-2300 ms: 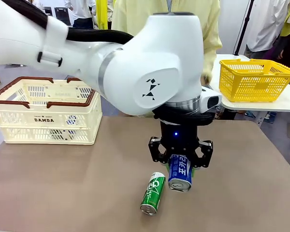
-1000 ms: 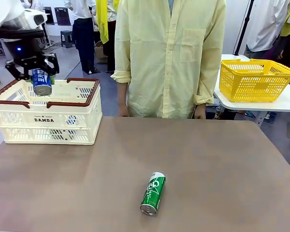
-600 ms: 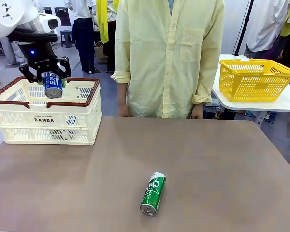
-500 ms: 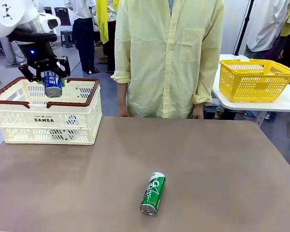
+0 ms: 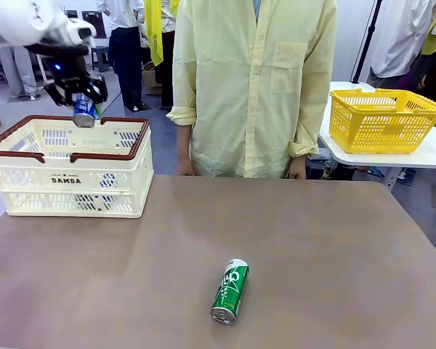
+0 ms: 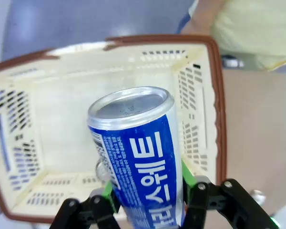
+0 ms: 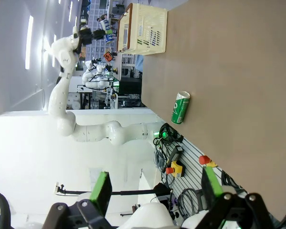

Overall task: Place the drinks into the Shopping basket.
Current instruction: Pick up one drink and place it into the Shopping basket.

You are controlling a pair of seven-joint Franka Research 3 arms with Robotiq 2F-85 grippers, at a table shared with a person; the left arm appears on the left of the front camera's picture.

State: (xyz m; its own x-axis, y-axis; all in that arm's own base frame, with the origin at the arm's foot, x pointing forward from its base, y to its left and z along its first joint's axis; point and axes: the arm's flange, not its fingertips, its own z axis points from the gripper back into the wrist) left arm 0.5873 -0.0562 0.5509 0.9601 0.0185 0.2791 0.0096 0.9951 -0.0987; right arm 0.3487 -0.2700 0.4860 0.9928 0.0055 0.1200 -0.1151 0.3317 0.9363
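I see a slim blue metal drink can (image 5: pixel 84 114) with white lettering, silver top down, held above the large cream-white slotted plastic basket (image 5: pixel 67 166) with dark brown rim handles at table's left. A green can with white script (image 5: pixel 229 290) lies on its side mid-table, well apart.

The left arm (image 5: pixel 22 22) is glossy white with rounded shells. Below its wrist sits a black gripper (image 5: pixel 78 94) block with a small blue light. In the left wrist view that left gripper (image 6: pixel 150 202) shows black linked fingers with silver screw heads and green pads (image 6: pixel 108 191). The right gripper (image 7: pixel 155 188) has the same black links and two long green pads (image 7: pixel 101 190). The person (image 5: pixel 254 80) wears a pale yellow button shirt with a chest pocket and cuffed sleeves.
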